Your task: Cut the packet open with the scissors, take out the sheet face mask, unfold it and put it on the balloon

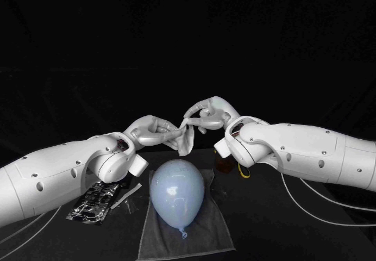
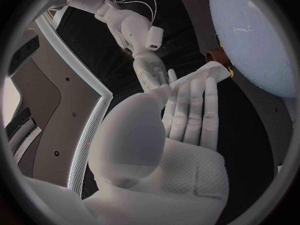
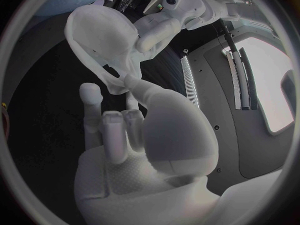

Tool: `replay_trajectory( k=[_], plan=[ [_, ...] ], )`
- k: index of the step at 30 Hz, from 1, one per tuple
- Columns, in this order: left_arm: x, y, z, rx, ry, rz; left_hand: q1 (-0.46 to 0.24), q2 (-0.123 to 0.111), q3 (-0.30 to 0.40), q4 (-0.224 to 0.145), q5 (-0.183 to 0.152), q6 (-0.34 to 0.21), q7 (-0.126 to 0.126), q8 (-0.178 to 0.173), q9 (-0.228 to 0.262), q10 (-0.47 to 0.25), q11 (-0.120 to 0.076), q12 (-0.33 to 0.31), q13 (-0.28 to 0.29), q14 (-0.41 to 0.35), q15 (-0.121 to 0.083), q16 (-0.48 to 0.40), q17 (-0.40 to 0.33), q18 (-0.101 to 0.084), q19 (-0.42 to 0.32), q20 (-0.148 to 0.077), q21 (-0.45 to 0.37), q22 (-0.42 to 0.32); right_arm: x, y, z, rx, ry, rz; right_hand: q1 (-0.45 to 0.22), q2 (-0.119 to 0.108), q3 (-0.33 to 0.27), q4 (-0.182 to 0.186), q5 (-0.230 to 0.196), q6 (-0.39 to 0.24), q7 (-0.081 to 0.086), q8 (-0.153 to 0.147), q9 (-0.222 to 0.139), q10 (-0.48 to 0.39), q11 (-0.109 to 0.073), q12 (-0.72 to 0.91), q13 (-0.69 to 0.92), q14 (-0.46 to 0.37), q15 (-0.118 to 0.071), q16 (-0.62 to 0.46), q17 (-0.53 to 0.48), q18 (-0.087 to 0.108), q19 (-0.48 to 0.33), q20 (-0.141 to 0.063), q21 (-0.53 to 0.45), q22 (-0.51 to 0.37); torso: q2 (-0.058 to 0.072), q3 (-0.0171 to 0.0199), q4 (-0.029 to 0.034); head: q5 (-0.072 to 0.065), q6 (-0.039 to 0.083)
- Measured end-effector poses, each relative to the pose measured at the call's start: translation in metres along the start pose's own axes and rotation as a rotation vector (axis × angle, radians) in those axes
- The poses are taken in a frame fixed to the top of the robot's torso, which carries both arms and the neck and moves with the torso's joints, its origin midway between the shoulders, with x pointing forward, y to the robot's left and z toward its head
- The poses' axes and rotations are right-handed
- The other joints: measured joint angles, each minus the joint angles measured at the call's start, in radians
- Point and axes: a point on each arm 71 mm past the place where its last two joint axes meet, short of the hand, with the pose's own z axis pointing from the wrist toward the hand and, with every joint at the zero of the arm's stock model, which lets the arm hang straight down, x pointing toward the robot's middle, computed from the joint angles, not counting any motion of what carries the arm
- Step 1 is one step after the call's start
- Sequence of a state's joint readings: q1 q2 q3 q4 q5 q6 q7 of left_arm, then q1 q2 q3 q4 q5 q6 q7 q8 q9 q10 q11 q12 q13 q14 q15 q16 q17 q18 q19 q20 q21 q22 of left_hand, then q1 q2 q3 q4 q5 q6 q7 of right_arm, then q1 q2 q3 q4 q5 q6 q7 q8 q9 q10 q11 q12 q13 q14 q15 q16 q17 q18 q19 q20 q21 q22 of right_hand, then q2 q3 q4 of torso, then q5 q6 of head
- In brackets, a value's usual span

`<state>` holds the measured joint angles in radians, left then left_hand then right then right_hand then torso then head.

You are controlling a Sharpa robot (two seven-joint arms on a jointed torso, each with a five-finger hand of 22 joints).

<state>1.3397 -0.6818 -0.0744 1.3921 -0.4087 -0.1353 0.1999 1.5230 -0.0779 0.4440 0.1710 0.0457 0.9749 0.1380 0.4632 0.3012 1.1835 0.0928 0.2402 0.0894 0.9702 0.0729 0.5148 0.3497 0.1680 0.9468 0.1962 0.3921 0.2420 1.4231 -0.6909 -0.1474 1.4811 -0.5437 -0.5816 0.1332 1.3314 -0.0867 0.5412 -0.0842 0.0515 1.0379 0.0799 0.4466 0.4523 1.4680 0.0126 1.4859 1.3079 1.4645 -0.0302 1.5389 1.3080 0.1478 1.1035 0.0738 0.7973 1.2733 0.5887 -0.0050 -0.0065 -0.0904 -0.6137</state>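
Two hands meet above the black table [image 1: 305,228] in the head view, with the sheet face mask [image 1: 185,140] strung between them. The left hand [image 1: 151,130] has its fingers closed on one edge of the mask, and the right hand [image 1: 210,113], slightly higher, pinches the other edge between thumb and a finger while its remaining fingers curl loosely. The mask hangs in a crumpled fold, clear of the table. Below it, the pale blue balloon [image 1: 179,189] lies on a grey towel [image 1: 196,239], its knot pointing toward the robot. A glinting silver-and-black thing [image 1: 95,202] lies just beside the towel under the left arm; we cannot tell what it is. A yellow loop [image 1: 244,173] shows under the right arm. In the left wrist view, the left hand [image 2: 181,120] has its fingers stretched nearly straight, the thumb brought in against them, and the mask [image 2: 203,75] caught at the fingertips. The right hand [image 2: 152,72] reaches in to the same spot, and the balloon [image 2: 256,35] lies beyond. In the right wrist view, the right hand [image 3: 137,135] nips the mask [image 3: 94,25] between thumb tip and one raised finger, the others tucked low. The mask opens into a wide pale loop, and the left hand [image 3: 155,34] grips its far side.
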Motion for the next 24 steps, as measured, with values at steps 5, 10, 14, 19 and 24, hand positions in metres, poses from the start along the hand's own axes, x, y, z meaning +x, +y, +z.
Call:
replay_trajectory(
  k=[5, 10, 14, 19, 24],
  plan=[
    [0.0, 0.0, 0.0, -0.004, -0.002, -0.01, -0.003, 0.001, 0.002, 0.002, 0.0, 0.0, 0.0, 0.007, 0.0, 0.009, -0.002, 0.0, 0.002, 0.009, -0.001, -0.005, -0.001, -0.006, -0.011, -0.003, 0.017, 0.013, 0.0, -0.001, 0.001, 0.003, 0.004, 0.0, -0.02, 0.004, 0.013, -0.007, 0.0, -0.023, 0.016, 0.0, 0.0, -0.004, 0.004, -0.039, 0.0, -0.002, -0.002, -0.013, 0.0, 0.007, -0.048, 0.003, -0.065, -0.021, 0.0, 0.0001, 0.0, 0.001, -0.001],
    [-0.001, 0.001, 0.0, -0.008, -0.01, -0.031, -0.014, 0.0, 0.026, -0.021, 0.0, -0.002, 0.002, 0.007, 0.0, 0.009, -0.002, 0.0, 0.003, 0.009, -0.001, -0.005, -0.001, -0.007, -0.014, 0.0, 0.017, 0.016, -0.001, -0.004, 0.002, 0.02, 0.014, -0.005, -0.075, -0.019, -0.022, 0.001, 0.0, -0.16, 0.074, -0.101, -0.05, -0.135, 0.062, -0.19, -0.084, -0.126, 0.045, -0.075, -0.131, 0.016, -0.124, 0.038, -0.157, -0.053, 0.0, 0.0002, 0.0, 0.002, -0.001],
    [-0.002, 0.001, -0.001, -0.012, -0.019, -0.055, -0.014, 0.0, 0.031, -0.018, 0.0, -0.002, 0.002, 0.007, 0.0, 0.009, -0.002, 0.0, 0.003, 0.013, -0.005, -0.011, -0.003, -0.007, -0.023, -0.002, 0.026, 0.021, -0.004, -0.009, 0.002, 0.04, 0.033, -0.025, -0.098, -0.043, -0.064, 0.006, 0.0, -0.244, 0.112, -0.171, -0.082, -0.269, 0.097, -0.312, -0.231, -0.242, 0.079, -0.128, -0.272, 0.016, -0.163, 0.067, -0.203, -0.075, 0.0, 0.0002, -0.0001, 0.003, -0.001],
    [-0.002, 0.001, -0.001, -0.017, -0.028, -0.097, -0.023, 0.001, 0.031, -0.018, 0.0, -0.002, 0.002, 0.007, 0.0, 0.012, -0.005, 0.0, 0.004, 0.013, -0.005, -0.011, -0.003, -0.007, -0.027, 0.002, 0.033, 0.027, -0.009, -0.017, 0.001, 0.066, 0.065, -0.072, -0.089, -0.056, -0.098, 0.008, 0.0, -0.27, 0.117, -0.193, -0.091, -0.334, 0.102, -0.357, -0.298, -0.292, 0.088, -0.141, -0.322, 0.016, -0.175, 0.079, -0.231, -0.093, 0.0, 0.0001, -0.0006, 0.005, 0.0],
    [-0.003, 0.002, -0.002, -0.023, -0.034, -0.133, -0.026, 0.004, 0.031, -0.018, 0.0, -0.002, 0.002, 0.009, 0.0, 0.014, -0.003, 0.0, 0.004, 0.018, -0.003, -0.011, -0.003, -0.007, -0.03, -0.002, 0.036, 0.03, -0.013, -0.022, -0.001, 0.09, 0.097, -0.118, -0.092, -0.061, -0.108, 0.006, 0.0, -0.271, 0.117, -0.194, -0.091, -0.337, 0.102, -0.357, -0.308, -0.297, 0.085, -0.141, -0.329, 0.016, -0.175, 0.079, -0.238, -0.099, 0.0, 0.0002, -0.0006, 0.005, 0.002]
  ],
)
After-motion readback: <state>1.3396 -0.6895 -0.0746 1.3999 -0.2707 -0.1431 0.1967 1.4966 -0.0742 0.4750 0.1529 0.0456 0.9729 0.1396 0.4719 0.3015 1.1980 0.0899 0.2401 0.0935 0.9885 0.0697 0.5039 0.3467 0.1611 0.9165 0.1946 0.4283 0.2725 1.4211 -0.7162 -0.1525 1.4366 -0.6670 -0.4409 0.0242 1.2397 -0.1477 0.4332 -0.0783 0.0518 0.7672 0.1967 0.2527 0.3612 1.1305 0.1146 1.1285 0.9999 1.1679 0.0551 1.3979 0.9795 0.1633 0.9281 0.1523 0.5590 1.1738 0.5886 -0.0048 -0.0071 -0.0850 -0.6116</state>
